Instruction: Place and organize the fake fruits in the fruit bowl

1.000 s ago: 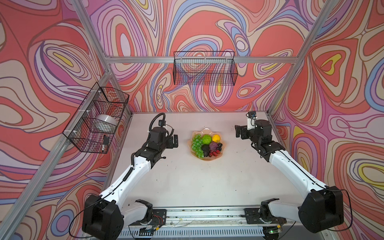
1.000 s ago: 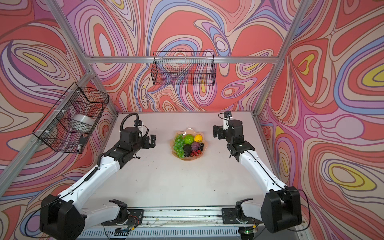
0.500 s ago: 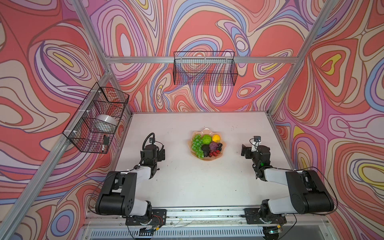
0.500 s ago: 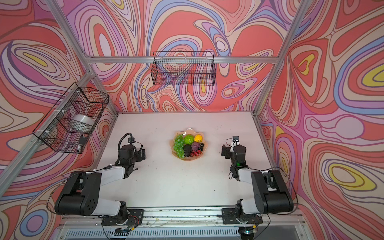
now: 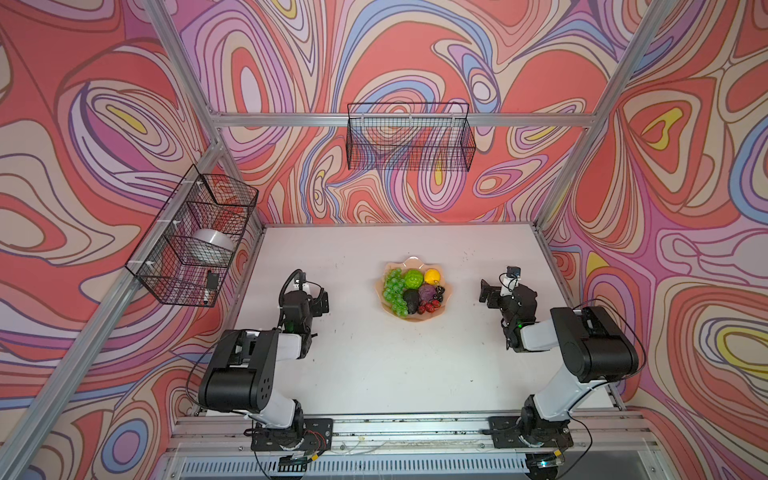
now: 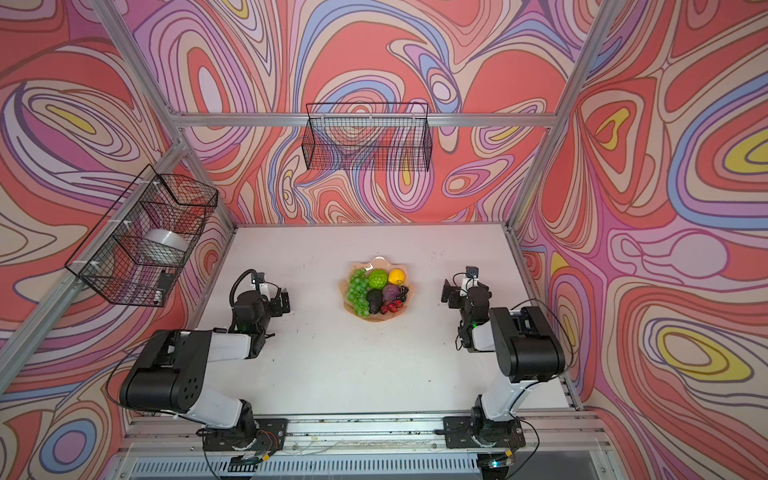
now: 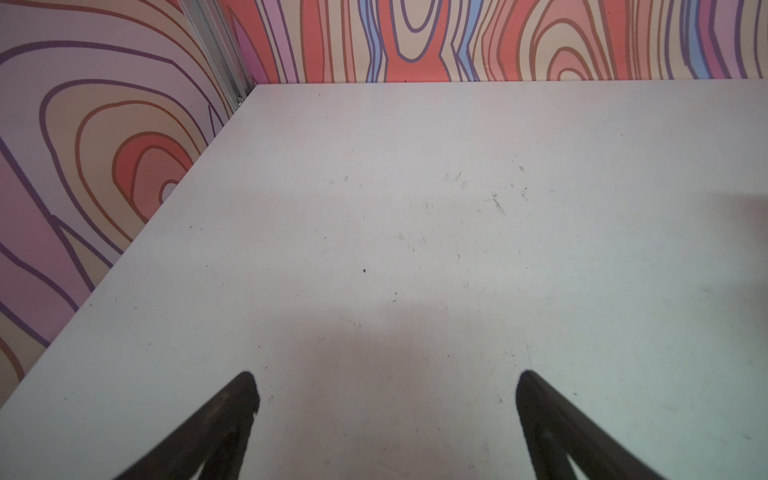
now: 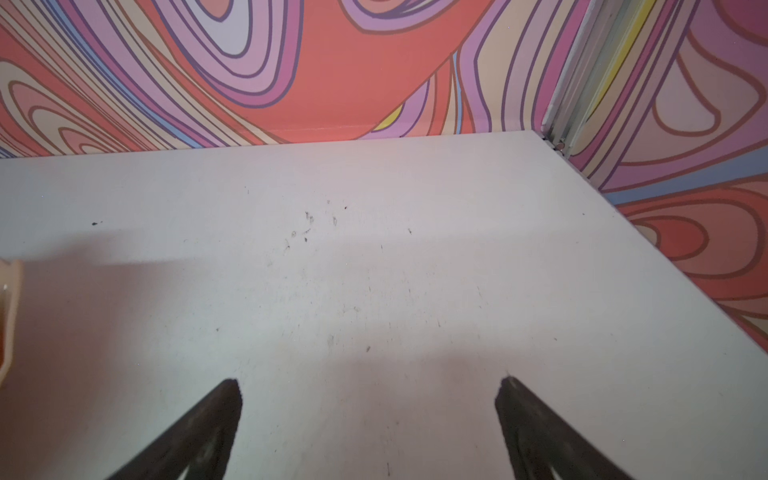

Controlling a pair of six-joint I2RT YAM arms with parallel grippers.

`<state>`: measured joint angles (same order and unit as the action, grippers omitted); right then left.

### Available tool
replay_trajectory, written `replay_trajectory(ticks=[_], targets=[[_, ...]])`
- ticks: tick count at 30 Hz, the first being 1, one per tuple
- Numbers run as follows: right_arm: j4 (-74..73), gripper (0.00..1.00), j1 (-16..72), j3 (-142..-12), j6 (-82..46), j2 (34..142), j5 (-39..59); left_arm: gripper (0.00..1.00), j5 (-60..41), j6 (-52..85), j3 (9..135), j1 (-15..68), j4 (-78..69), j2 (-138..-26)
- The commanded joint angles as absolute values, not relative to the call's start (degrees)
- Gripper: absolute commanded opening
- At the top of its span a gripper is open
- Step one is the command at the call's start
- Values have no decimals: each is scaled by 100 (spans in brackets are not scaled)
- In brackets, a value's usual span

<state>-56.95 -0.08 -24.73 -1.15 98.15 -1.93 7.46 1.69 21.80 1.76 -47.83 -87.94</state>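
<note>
Black left pincer, right pincer: wide, empty.

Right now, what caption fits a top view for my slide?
Fake fruits fill the fruit bowl; left hand and right hand open, empty, either side.

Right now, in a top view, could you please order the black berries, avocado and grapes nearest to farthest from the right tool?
Measured from the right tool:
1. Black berries, at the fruit bowl's right edge.
2. Avocado, near its middle front.
3. Grapes, along its left side.
</note>
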Motion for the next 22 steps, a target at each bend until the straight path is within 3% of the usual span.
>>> replay_trajectory(ticks=[1,22], targets=[[-5425,98,-47,-2696,-181,9793,-276,100,675,150,2160,135,-5080,-8827],[-5440,98,-42,-2699,-144,9802,-245,100,684,159,2124,139,-5148,-8821]])
